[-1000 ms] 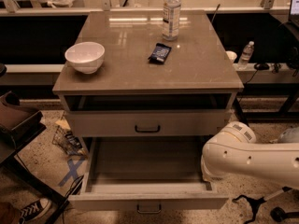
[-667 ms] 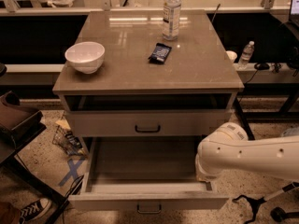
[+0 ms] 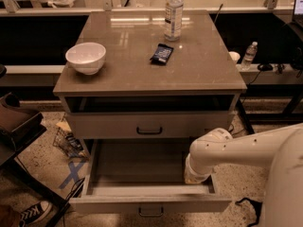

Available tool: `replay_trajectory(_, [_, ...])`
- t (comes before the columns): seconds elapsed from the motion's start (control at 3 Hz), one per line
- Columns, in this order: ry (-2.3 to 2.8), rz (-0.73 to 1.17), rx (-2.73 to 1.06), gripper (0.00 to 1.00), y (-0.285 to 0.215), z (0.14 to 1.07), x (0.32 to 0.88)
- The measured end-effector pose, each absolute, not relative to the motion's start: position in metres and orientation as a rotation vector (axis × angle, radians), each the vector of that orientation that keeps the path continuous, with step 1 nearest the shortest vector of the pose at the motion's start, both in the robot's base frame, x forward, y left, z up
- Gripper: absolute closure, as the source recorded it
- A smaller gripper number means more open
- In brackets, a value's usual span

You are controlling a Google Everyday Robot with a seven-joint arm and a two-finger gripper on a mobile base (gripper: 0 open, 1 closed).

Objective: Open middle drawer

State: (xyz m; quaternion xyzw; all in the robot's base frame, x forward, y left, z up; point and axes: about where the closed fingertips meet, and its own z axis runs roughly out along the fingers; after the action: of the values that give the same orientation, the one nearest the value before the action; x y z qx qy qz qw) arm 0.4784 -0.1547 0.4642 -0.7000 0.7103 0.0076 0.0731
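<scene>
Cabinet and robot arm, seen from above and in front. A square grey-brown cabinet (image 3: 142, 74) carries on its glossy top a white ceramic bowl (image 3: 86, 57) near the left edge, a clear plastic water bottle (image 3: 173, 12) standing upright towards the back, and a small dark snack packet (image 3: 162, 53) lying flat just in front of the bottle. Below the top runs a dark open slot, and under it sits a grey-beige upper drawer front (image 3: 104, 126) with a dark bar handle (image 3: 149, 130) at its centre.

The middle drawer (image 3: 135, 164), a wide, shallow grey-beige tray with a pale bare interior, stands extended far out of the cabinet towards the viewer. Its plain front panel lies at the bottom of the view, with its own small dark handle (image 3: 151, 212) at centre.

The white, rounded robot arm (image 3: 246, 148) enters from the right and bends down over the drawer's right wall. The gripper (image 3: 195, 176) at its end is lowered inside the middle drawer, against the right side near the front corner. It is closed; whether it holds anything thin cannot be told.

On the speckled floor to the left lie a blue tape cross (image 3: 73, 171) and a black-and-white sneaker (image 3: 33, 212)
</scene>
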Motion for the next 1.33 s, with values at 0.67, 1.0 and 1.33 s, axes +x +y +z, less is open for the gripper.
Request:
replay_trajectory(0.67, [2.190, 0.150, -2.091, 1.00, -0.163, 0.414, 0.453])
replay_trajectory(1.0, [2.266, 0.169, -2.046, 1.00, -0.184, 0.408, 0.427])
replay_trajectory(1.33, [2.266, 0.169, -2.046, 1.00, -0.184, 0.408, 0.427])
